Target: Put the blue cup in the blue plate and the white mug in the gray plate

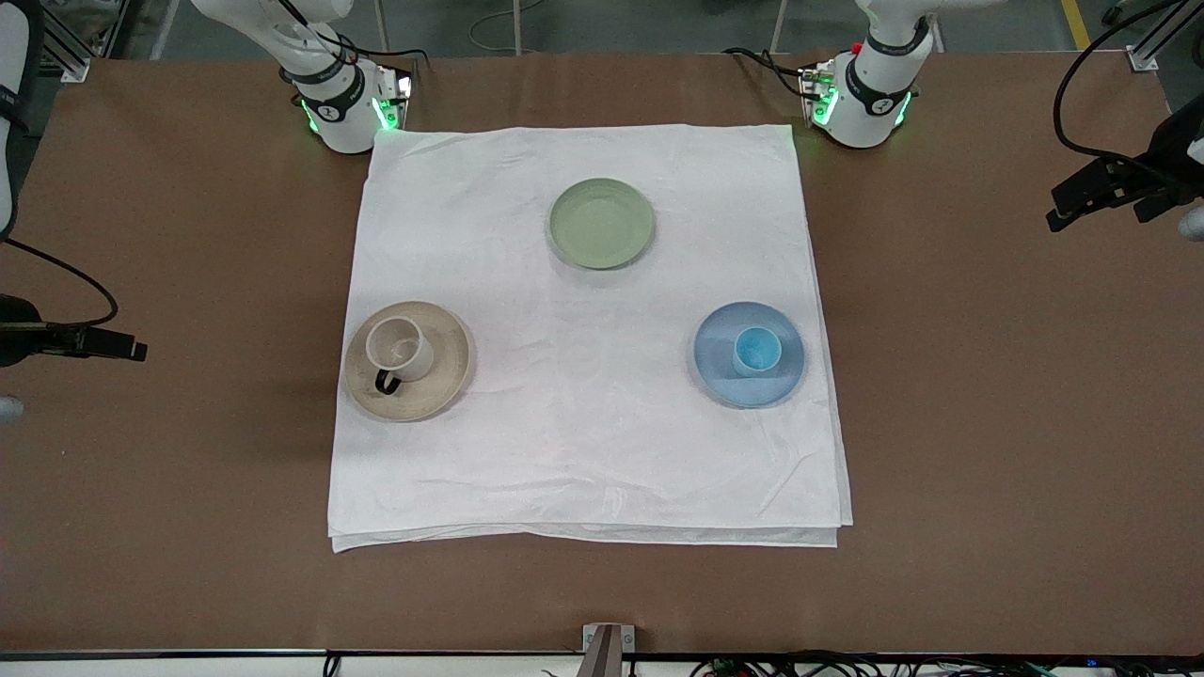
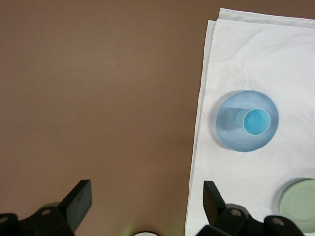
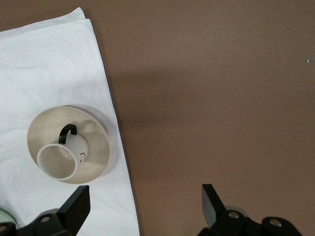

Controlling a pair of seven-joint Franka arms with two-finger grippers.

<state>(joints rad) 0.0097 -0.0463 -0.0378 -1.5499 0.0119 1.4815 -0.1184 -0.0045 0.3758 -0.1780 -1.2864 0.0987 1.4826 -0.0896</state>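
The blue cup stands upright in the middle of the blue plate; the left wrist view shows the cup and the plate too. The white mug stands upright on the gray plate, its black handle toward the front camera; the right wrist view shows the mug and the plate too. My left gripper is open and empty over bare table at the left arm's end. My right gripper is open and empty over bare table at the right arm's end.
A white cloth covers the middle of the brown table, and all three plates lie on it. A pale green plate lies farther from the front camera, between the two arm bases.
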